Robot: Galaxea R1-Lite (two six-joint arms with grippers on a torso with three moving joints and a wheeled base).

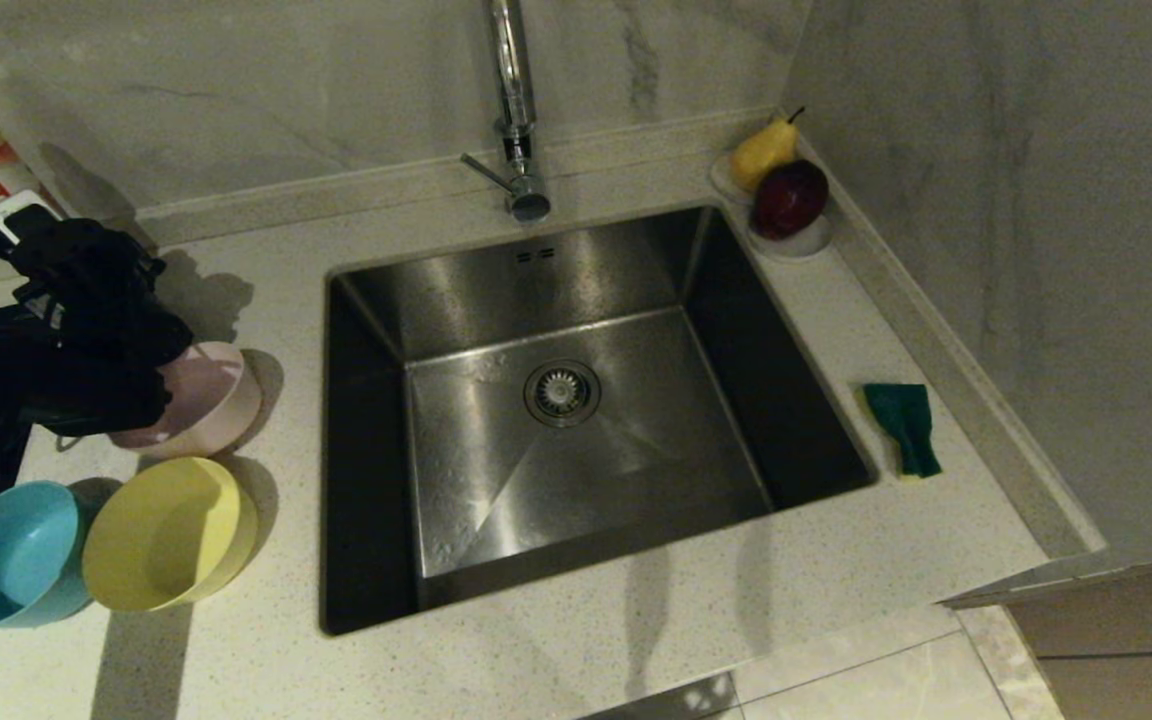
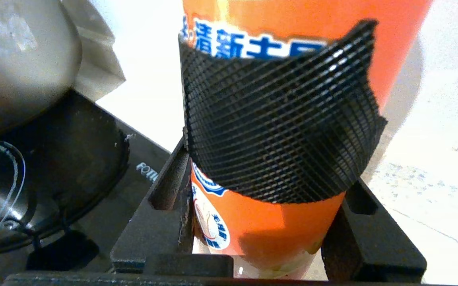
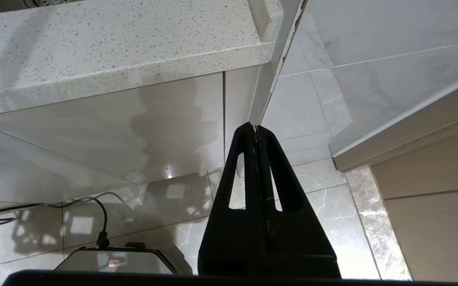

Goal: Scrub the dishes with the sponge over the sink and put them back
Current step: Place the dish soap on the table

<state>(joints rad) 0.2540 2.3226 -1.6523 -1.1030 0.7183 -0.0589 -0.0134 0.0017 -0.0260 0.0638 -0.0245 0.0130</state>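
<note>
The pale pink bowl point(image 1: 216, 395), the yellow bowl point(image 1: 171, 535) and the light blue bowl point(image 1: 16, 555) sit on the counter left of the sink point(image 1: 636, 270). The green sponge point(image 1: 904, 425) lies on the counter right of the sink. My left gripper point(image 1: 11, 215) is at the far left back, behind the pink bowl. In the left wrist view the left gripper point(image 2: 268, 171) is shut on an orange detergent bottle point(image 2: 268, 226) wrapped in black mesh, one finger on each side. My right gripper point(image 3: 256, 127) hangs shut and empty below the counter edge.
The chrome faucet point(image 1: 514, 110) rises behind the sink. A white fruit dish point(image 1: 801, 243) with a pear point(image 1: 764, 150) and a dark red fruit point(image 1: 789, 197) stands in the back right corner. A black hob point(image 2: 74, 159) and a metal pot point(image 2: 18, 59) lie left of the bottle.
</note>
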